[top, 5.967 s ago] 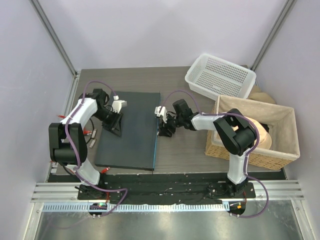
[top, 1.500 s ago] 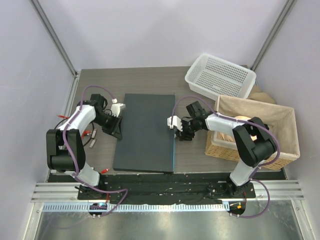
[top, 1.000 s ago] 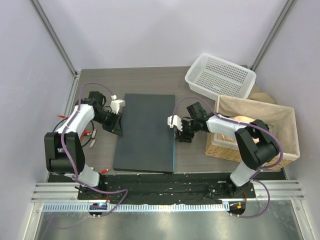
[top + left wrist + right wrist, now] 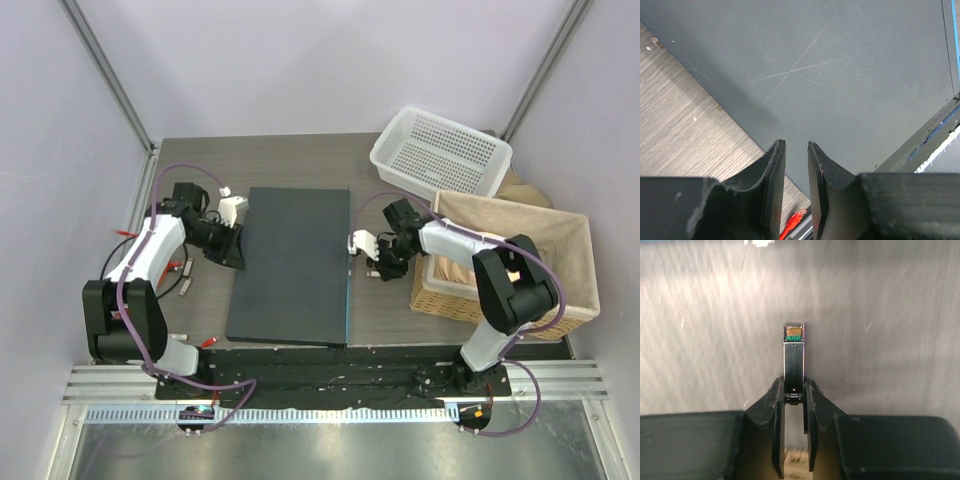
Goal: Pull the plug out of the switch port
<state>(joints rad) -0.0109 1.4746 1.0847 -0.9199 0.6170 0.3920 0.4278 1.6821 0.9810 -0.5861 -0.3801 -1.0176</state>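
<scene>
The switch [image 4: 290, 265] is a flat dark slate box lying mid-table, its bluish front edge [image 4: 349, 275] facing right. My right gripper [image 4: 373, 264] is shut on the plug [image 4: 794, 357], a slim metal module with gold contacts at its tip, and holds it clear of the switch's front edge over bare table. In the top view the plug shows as a small pale stub at the gripper's fingertips. My left gripper [image 4: 233, 250] is at the switch's left edge. Its fingers [image 4: 774, 170] stand a narrow gap apart with nothing between them, over the switch's scratched top [image 4: 840, 75].
A white perforated basket [image 4: 440, 152] stands at the back right. A tan fabric-lined basket [image 4: 560, 300] sits beside my right arm. Small red and dark parts [image 4: 182, 268] lie left of the switch, and a red piece [image 4: 795, 222] lies near the front edge.
My right gripper has drawn back to the right, away from the switch's front edge, with the plug in it. My left gripper stays at the switch's left edge.
</scene>
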